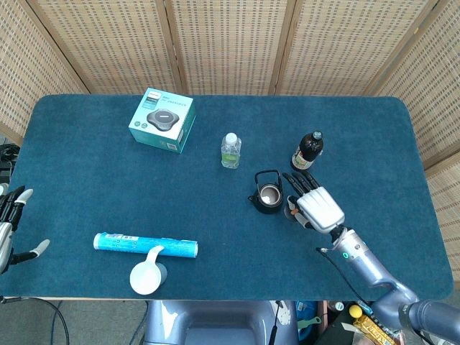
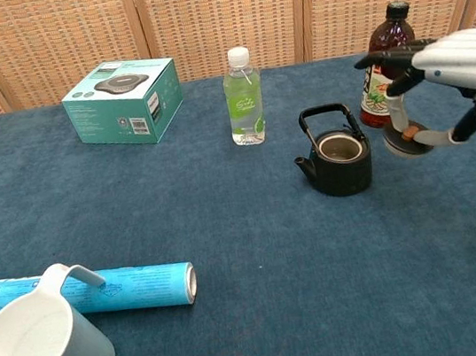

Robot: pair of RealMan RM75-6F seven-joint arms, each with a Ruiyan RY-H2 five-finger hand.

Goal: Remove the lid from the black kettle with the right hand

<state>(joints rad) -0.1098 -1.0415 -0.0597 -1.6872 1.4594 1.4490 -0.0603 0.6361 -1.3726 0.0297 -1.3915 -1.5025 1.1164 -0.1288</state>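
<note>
The black kettle (image 1: 267,192) (image 2: 338,161) stands upright right of the table's centre, its handle raised and its top open. Just to its right, my right hand (image 1: 318,207) (image 2: 454,65) pinches the kettle's lid (image 2: 406,141) (image 1: 292,210) between thumb and fingers. The lid is a grey disc with a small brown knob, and it hangs clear of the kettle, a little above the cloth. My left hand (image 1: 11,224) shows only in the head view, at the table's left edge, fingers spread and holding nothing.
A dark juice bottle (image 1: 308,149) (image 2: 385,66) stands right behind my right hand. A clear water bottle (image 1: 231,151) (image 2: 245,96) and a teal box (image 1: 163,118) (image 2: 123,101) stand farther back. Front left lie a blue roll (image 1: 146,245) (image 2: 85,290) and a white cup (image 1: 147,273) (image 2: 40,351).
</note>
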